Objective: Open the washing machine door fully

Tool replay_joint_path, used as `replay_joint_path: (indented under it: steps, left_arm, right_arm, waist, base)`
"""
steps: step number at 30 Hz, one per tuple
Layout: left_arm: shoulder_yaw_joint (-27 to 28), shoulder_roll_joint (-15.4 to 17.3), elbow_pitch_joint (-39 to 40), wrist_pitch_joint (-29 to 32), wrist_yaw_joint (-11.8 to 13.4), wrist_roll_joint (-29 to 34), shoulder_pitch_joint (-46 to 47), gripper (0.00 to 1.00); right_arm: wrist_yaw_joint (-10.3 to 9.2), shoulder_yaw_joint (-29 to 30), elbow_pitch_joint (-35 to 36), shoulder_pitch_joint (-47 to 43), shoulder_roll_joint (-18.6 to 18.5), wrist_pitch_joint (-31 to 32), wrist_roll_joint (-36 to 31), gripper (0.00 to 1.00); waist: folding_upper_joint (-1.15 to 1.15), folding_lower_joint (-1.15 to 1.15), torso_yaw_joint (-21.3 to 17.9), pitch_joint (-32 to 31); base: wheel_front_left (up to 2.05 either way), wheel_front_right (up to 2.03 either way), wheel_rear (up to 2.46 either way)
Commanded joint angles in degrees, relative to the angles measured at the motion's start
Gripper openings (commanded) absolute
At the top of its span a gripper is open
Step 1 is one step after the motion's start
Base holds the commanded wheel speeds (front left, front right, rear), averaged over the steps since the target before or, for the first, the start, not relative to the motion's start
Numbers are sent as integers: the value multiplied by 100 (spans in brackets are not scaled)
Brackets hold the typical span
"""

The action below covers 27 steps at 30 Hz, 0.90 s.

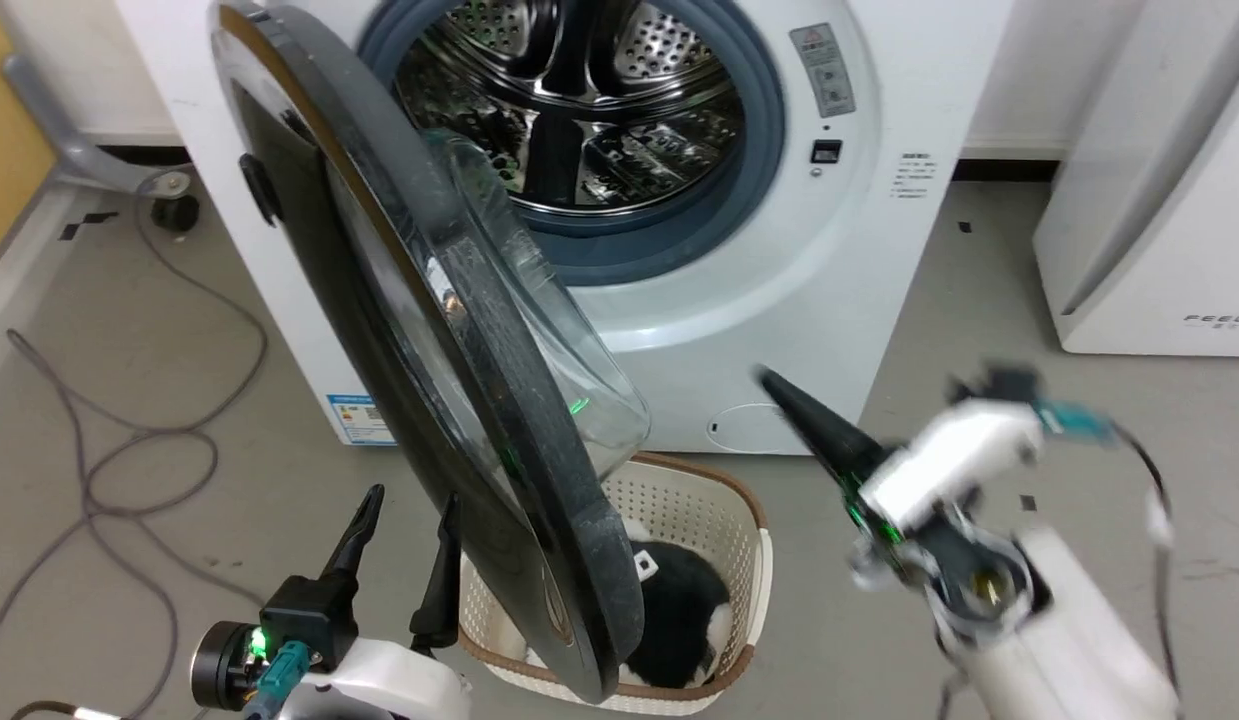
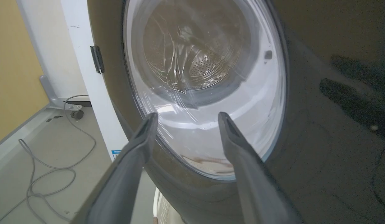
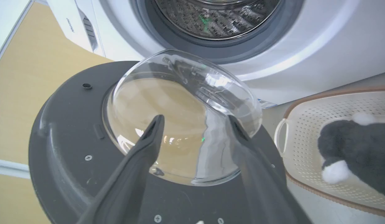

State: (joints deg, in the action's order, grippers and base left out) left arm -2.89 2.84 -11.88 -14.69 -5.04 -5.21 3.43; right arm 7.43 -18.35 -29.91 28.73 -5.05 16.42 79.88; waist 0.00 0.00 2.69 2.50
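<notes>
The washing machine door point(image 1: 434, 340) stands partly open, hinged at the left side of the washing machine point(image 1: 799, 250), and its near edge hangs over a basket point(image 1: 724, 500). The left gripper point(image 1: 411, 497) is just beside the door's outer face, fingers spread and empty. The right gripper point(image 3: 195, 119) faces the inner glass bowl, also spread, holding nothing.

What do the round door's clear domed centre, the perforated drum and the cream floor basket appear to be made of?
Domed centre of the washing machine door: likely glass, clear with sharp glossy reflections. Drum: polished steel, mirror-bright and perforated. Basket: probably moulded plastic, matte cream with brown rim.
</notes>
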Motion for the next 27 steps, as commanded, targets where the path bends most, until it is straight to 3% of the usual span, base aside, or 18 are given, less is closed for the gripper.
replay_joint_path:
  steps: [1, 5, 9, 11, 14, 18, 21, 27]
  left_arm:
    - [16, 16, -1, -30, 30, -2, -90, 100]
    - [59, 21, -18, -30, 54, -10, -131, 100]
    - [132, 44, -20, -30, 82, -29, -160, 100]
    - [173, 63, -30, -30, 93, -37, -171, 100]
    - [248, 83, -22, -30, 142, -46, -186, 100]
    - [337, 118, 0, -30, 174, -65, -194, 100]
    - [373, 128, 16, -30, 194, -66, -196, 100]
    - [424, 147, 19, -30, 201, -74, -186, 100]
  right_arm:
    - [6, 56, 35, -244, -59, -237, -131, 100]
    - [6, 346, -1, -854, -133, -1391, -677, 100]
    - [6, 578, -371, -1214, -249, -2688, -1933, 100]
    - [6, 837, -465, -1316, -191, -3000, -2513, 100]
    - [6, 1481, -241, -1477, -119, -3131, -3758, 100]
    - [6, 2406, 1081, -1941, 141, -3139, -5490, 100]
    - [6, 2529, 2027, -2344, 206, -3140, -6440, 100]
    - [6, 2142, 3012, -2943, 215, -3020, -7220, 100]
  waist:
    - [0, 0, -31, -13]
    - [0, 0, -118, -36]
    - [0, 0, -201, -37]
    - [0, 0, -238, -48]
    - [0, 0, -285, -54]
    - [0, 0, -306, -56]
    - [0, 0, -300, -54]
    - [0, 0, -267, -44]
  base:
    - [0, 0, 0]
    - [0, 0, 0]
    - [0, 0, 0]
    - [0, 0, 0]
    - [0, 0, 0]
    - [0, 0, 0]
    - [0, 0, 0]
    - [0, 0, 0]
